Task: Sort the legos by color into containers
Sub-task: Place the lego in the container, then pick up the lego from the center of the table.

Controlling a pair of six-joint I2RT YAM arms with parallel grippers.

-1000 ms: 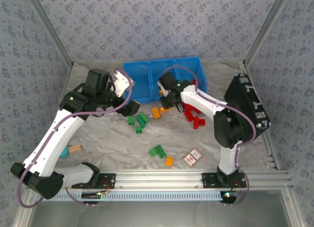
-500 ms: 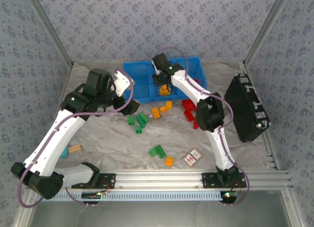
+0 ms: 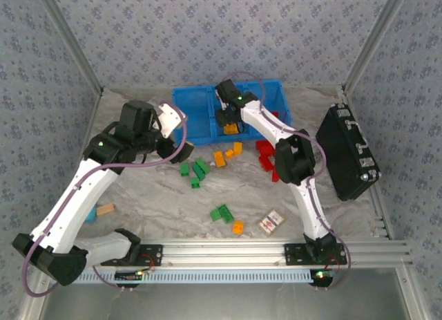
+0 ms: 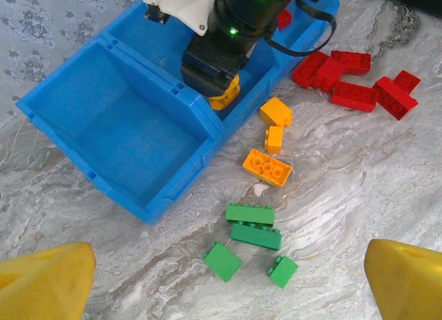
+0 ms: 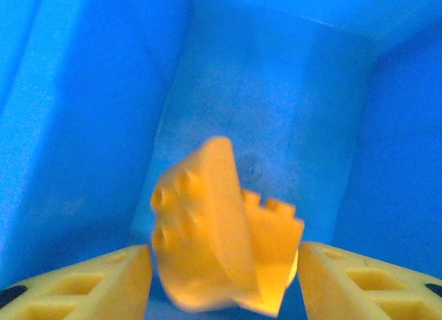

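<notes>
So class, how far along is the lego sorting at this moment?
Barely begun. The right gripper has an orange brick between its fingers over the blue bin's middle compartment. The left gripper is open above the green bricks. Still on the table: those, more orange bricks and red ones.

No readable text, labels, brands, numbers or signs anywhere.
</notes>
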